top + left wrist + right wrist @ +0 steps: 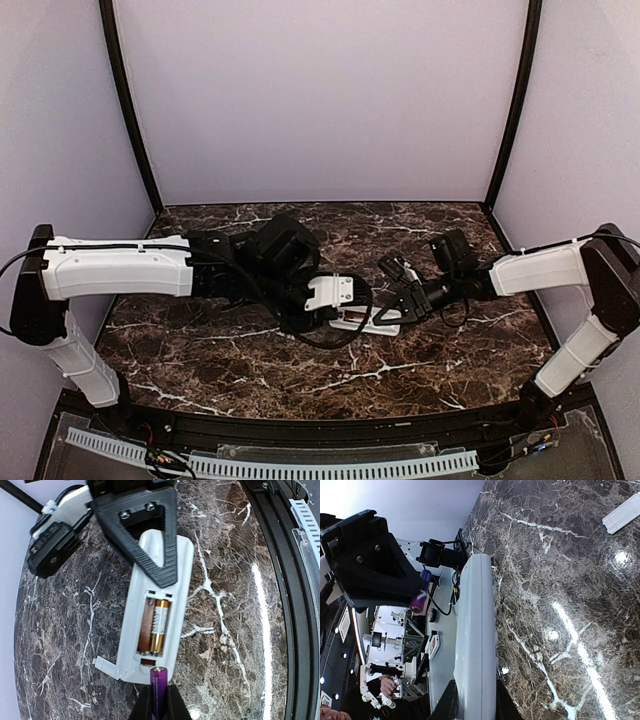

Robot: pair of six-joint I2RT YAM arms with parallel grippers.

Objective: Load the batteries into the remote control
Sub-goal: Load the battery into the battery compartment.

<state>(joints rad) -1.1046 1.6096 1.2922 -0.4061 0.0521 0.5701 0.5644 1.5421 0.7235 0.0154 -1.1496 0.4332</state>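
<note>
The remote control is a slim white handset, back side up, held just above the marble. Its open compartment holds one gold battery, with an empty slot beside it. My right gripper is shut on the remote's far end, and its black fingers show across the remote in the left wrist view. My left gripper is shut on a purple battery, whose tip sits at the remote's near end. From above, the remote lies between both grippers.
A small white cover piece lies on the marble by the remote's near corner, and the cover piece also shows in the right wrist view. The black table rim runs along the right.
</note>
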